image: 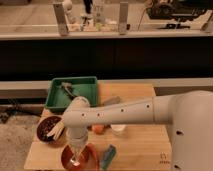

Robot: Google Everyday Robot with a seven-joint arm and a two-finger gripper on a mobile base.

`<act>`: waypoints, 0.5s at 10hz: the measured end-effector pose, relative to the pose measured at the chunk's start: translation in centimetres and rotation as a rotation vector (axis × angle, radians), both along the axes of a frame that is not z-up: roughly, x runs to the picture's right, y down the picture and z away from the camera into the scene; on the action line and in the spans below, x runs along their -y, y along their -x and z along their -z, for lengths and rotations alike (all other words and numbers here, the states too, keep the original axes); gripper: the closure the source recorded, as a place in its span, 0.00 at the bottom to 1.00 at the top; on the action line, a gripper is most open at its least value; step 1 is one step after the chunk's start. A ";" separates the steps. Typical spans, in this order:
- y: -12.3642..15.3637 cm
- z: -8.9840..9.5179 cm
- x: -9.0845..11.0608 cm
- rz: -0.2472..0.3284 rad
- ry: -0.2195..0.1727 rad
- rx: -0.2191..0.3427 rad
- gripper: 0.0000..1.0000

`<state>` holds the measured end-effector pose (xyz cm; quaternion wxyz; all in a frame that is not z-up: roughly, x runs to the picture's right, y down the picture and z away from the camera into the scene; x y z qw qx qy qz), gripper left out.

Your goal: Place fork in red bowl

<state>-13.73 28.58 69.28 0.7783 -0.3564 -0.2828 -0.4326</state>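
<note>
The red bowl, glossy red-orange, sits at the front left of the wooden table. My gripper points straight down over the bowl's left half, its tip inside the rim or just above it. A pale, thin piece shows below the tip inside the bowl; it may be the fork, but I cannot tell for sure. My white arm reaches in from the right.
A dark maroon bowl with pale sticks stands just left of the arm. A green tray with utensils lies behind. A blue object lies right of the red bowl. An orange item and a white cup sit mid-table.
</note>
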 end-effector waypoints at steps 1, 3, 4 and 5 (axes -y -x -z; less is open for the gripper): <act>0.0 0.0 0.0 0.000 0.005 -0.003 0.58; 0.1 -0.1 -0.1 0.002 0.012 -0.003 0.40; 0.2 -0.1 -0.2 0.004 0.015 -0.002 0.28; 0.2 -0.2 -0.2 0.005 0.018 -0.001 0.22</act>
